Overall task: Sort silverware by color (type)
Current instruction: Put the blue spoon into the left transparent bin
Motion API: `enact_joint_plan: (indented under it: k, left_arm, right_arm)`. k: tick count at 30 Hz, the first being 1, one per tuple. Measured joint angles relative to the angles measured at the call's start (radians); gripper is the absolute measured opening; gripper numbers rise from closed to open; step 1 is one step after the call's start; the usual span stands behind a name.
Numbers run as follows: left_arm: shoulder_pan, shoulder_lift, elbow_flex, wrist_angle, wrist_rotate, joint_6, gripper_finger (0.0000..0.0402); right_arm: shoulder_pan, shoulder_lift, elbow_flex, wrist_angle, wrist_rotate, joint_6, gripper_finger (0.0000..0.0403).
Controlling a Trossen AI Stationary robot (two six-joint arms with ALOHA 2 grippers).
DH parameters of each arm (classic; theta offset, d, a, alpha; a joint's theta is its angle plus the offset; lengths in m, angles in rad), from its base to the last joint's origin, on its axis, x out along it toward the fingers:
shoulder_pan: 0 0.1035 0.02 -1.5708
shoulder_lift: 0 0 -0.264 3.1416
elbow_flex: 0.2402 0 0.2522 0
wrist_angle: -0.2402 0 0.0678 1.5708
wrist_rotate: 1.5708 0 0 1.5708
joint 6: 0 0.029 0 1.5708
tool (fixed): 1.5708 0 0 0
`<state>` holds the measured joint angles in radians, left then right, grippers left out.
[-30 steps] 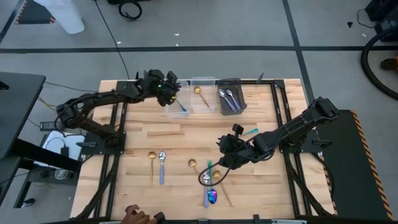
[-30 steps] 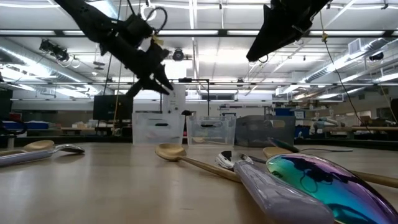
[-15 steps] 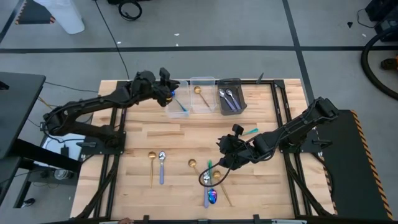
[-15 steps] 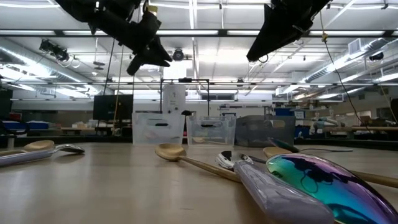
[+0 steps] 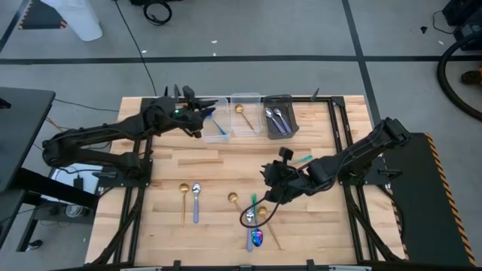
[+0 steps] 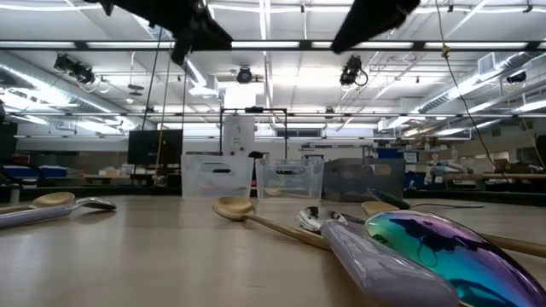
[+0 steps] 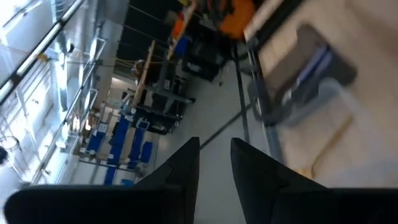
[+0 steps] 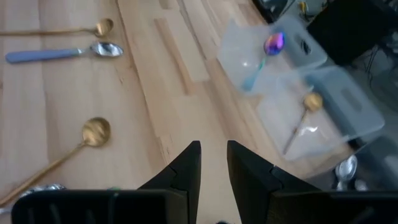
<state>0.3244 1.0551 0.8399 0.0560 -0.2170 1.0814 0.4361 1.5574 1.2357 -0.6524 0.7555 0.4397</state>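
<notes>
**Sorting half done: three bins seeded, loose cutlery waiting on the bench**

The pale butcher-block wooden bench [image 5: 226, 162] sits in a big industrial hall with strip lights and shelving behind it. Along its far edge stand three rectangular bins side by side, evidently one per colour: a clear plastic bin [image 5: 216, 126] holding an iridescent teal-handled spoon [image 8: 266, 55], a second clear bin [image 5: 245, 114] with a gold spoon [image 8: 302, 116], and a dark grey bin [image 5: 279, 117] with shiny silver spoons [image 5: 276, 118].

The left arm's gripper [image 5: 197, 114] hangs over the first clear bin, its fingers [image 7: 180, 171] slightly apart and empty, which suits a piece just dropped there.

The right arm's gripper [image 5: 273, 183] hovers mid-bench above the unsorted cluster, fingers [image 8: 186, 165] a little apart, nothing between them, probably lining up the next pick.

Unsorted silverware lies nearer the front: a small gold spoon [image 5: 183, 202] beside a silver spoon with a lilac handle [image 5: 196, 200], and a crossed heap of gold, teal and iridescent pieces [image 5: 254, 222].
</notes>
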Motion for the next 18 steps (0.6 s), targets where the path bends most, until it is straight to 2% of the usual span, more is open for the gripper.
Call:
enact_joint_plan:
  k: [3, 10, 18]
  left_arm:
    - [-0.027, -0.036, 0.000, 0.003, 0.000, -0.139, 0.0100]
    - [-0.103, -0.099, 0.000, -0.069, 0.001, -0.589, 0.0100]
    - [-0.222, -0.113, 0.001, -0.327, 0.006, -0.845, 0.0100]
  right_arm:
    - [-0.008, 0.000, 0.059, -0.043, 0.000, -0.050, 0.0089]
    - [-0.036, 0.000, 0.166, -0.152, -0.024, -0.077, 0.0089]
    - [-0.067, 0.000, 0.222, -0.209, -0.082, -0.093, 0.0089]
